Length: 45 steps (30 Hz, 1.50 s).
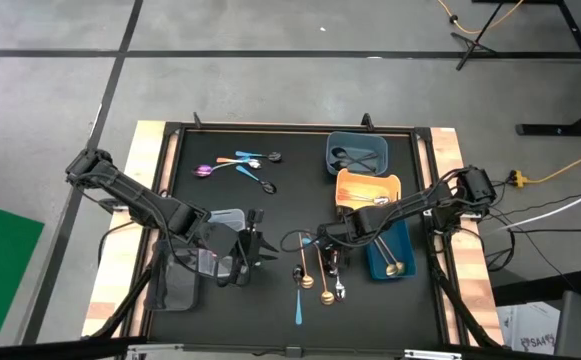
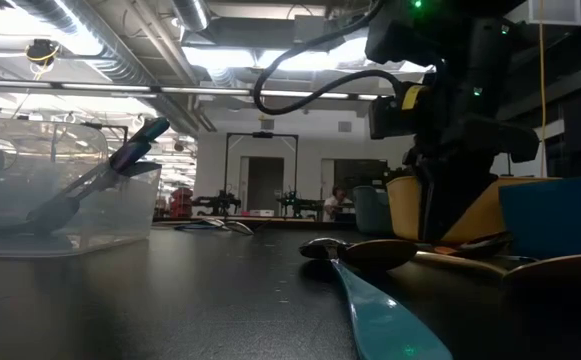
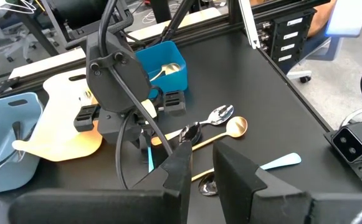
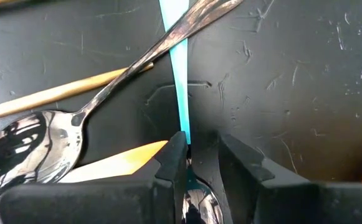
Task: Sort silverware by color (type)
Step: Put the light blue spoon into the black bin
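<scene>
Now | right claw [image 4: 196, 158] spread astride teal spoon [image 4: 176, 68] handle | left claw [image 3: 202, 165] slightly parted, holding nothing

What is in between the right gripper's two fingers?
In the right wrist view, the thin handle of a teal-blue spoon runs into the gap of the right gripper; a silver spoon lies beside it.

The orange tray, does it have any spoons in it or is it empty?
Not empty. From above, the orange tray holds at least one silvery spoon. The right arm crosses over part of it, so more cannot be told.
</scene>
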Each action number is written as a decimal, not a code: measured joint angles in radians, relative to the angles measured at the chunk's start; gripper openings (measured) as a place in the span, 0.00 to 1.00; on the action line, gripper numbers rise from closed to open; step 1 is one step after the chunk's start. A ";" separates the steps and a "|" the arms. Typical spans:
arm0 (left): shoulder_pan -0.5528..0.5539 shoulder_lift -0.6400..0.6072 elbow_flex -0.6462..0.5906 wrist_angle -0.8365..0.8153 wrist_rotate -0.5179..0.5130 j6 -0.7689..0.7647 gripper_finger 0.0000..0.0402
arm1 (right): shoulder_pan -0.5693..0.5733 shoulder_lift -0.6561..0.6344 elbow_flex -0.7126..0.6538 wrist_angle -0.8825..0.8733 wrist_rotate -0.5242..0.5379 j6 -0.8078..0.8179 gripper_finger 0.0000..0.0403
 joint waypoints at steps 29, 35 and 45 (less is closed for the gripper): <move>0.000 0.000 0.000 0.000 0.000 0.000 0.15 | 0.001 0.002 0.054 0.043 -0.008 -0.046 0.21; 0.000 0.000 0.000 -0.001 0.000 0.000 0.15 | 0.001 0.002 0.026 0.040 -0.012 -0.046 0.21; 0.000 0.000 0.000 -0.001 0.000 0.000 0.15 | 0.001 0.001 -0.045 0.083 0.008 -0.046 0.21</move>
